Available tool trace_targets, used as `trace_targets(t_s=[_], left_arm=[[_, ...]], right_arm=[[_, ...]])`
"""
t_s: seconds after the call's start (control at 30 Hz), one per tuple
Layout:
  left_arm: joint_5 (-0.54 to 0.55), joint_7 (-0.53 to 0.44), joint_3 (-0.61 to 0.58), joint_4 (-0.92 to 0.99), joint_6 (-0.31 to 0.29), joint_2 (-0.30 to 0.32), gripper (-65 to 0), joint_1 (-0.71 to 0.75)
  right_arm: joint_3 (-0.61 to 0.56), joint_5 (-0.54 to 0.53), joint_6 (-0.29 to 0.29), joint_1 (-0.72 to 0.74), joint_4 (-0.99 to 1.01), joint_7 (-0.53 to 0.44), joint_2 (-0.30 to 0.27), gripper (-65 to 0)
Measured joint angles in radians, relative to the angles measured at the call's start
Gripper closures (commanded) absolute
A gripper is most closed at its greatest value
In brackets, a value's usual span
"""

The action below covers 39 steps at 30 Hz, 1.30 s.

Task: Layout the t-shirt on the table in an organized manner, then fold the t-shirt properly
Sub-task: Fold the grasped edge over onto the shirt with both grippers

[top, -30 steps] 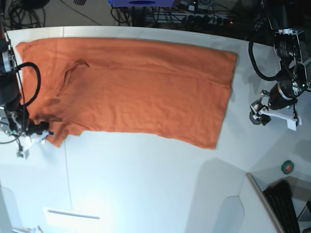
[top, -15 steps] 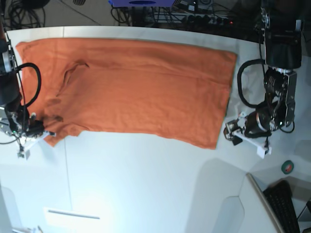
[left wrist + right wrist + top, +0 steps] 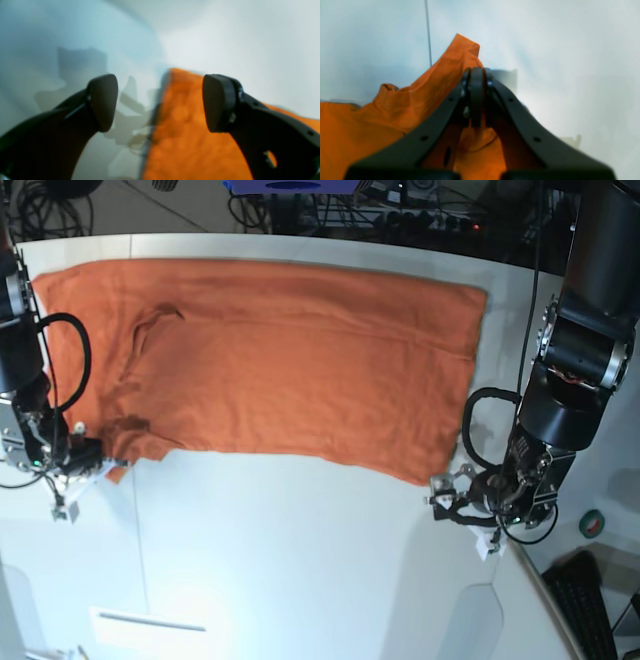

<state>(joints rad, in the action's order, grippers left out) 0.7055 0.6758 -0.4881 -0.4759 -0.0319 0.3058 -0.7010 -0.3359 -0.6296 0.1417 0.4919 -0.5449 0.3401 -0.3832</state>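
Left wrist: left claw [image 3: 160, 102] open, t-shirt [image 3: 190, 140] hem corner between its pads on the tabletop [image 3: 250, 45].
Right wrist: right claw [image 3: 476, 97] clamped on sleeve cloth.
Base: shirt's long axis runs claw to claw.

t-shirt [image 3: 280, 350] spread flat on table [image 3: 300, 560], toward far edge.
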Motion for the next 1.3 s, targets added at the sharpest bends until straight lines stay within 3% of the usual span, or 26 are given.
trace_targets(t_s=[0.07, 0.77, 1.0, 1.2, 1.27, 1.3], left_arm=[[0.006, -0.023, -0.003, 0.021, -0.023, -0.002, -49.4, 0.010], [0.011, -0.237, -0.003, 0.072, -0.030, -0.065, -48.5, 0.055], [0.010, -0.316, -0.007, 0.124, -0.029, -0.061, -20.7, 0.055], [0.010, -0.337, -0.005, 0.120, -0.029, -0.060, -9.1, 0.066], [0.014, -0.336, -0.006, 0.120, -0.030, -0.061, -0.5, 0.067], [0.014, -0.337, -0.006, 0.120, -0.032, -0.065, 0.0, 0.067]], right_arm=[[0.000, 0.000, 0.000, -0.006, 0.000, 0.001, 0.000, 0.0], [0.000, 0.001, 0.000, -0.006, 0.000, 0.001, -0.001, 0.0], [0.000, 0.001, 0.000, -0.006, 0.000, 0.001, -0.002, 0.0], [0.000, 0.001, 0.000, -0.020, 0.000, -0.002, -0.001, 0.0], [0.000, 0.001, 0.000, -0.021, 0.000, -0.002, -0.002, 0.0], [0.000, 0.001, 0.000, -0.020, 0.000, -0.003, -0.002, 0.0]])
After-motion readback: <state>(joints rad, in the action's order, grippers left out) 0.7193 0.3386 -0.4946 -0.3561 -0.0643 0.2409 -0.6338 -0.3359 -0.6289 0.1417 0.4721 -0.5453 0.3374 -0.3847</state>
